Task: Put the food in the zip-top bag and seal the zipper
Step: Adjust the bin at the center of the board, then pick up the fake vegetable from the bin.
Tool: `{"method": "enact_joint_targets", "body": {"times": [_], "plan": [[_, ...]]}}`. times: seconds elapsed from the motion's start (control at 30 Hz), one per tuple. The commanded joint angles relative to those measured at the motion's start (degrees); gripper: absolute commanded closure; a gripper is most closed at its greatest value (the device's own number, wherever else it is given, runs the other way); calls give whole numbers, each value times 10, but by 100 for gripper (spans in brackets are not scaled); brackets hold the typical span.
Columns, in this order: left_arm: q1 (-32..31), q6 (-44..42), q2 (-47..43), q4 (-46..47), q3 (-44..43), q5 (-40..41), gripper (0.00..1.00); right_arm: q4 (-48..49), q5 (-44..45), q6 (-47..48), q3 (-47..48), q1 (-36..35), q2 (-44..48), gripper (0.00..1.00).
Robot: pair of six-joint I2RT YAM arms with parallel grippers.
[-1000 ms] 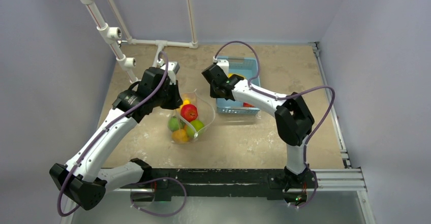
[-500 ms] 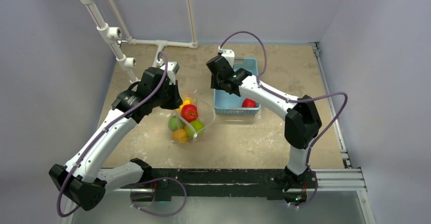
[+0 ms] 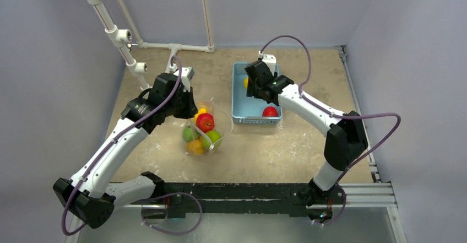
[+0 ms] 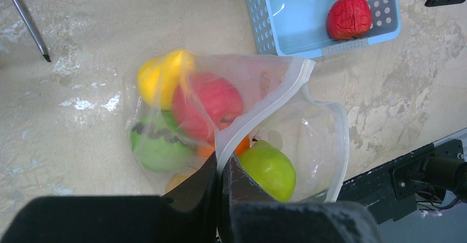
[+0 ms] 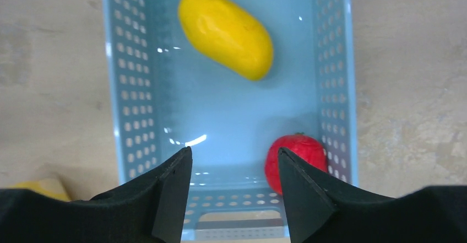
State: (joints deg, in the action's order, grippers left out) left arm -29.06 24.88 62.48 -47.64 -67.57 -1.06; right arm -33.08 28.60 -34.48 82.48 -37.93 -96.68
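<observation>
Tabletop (image 3: 264,149), right claw (image 5: 234,156) above basket (image 5: 128,88)

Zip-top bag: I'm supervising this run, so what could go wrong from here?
The left claw pinches only the zipper of the zip-top bag; it could slip and the mouth sag shut. The green fruit lies near the mouth and might roll out. The red fruit sits close to the basket wall, so the open right claw may strike the wall.
</observation>
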Motion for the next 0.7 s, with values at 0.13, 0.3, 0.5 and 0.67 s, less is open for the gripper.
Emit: {"method": "enact_joint_targets", "body": {"times": [0.13, 0.3, 0.5, 0.67], "plan": [[-1, -4, 3, 24, -5, -5, 100, 2, -9, 27, -60, 33, 34, 34], [-1, -6, 5, 24, -6, -4, 100, 9, -15, 31, -90, 45, 34, 25], [-1, -7, 7, 27, -5, -3, 100, 30, -39, 35, -115, 48, 29, 19], [-1, -9, 7, 26, -3, -2, 100, 40, -43, 34, -130, 49, 15, 16]]}}
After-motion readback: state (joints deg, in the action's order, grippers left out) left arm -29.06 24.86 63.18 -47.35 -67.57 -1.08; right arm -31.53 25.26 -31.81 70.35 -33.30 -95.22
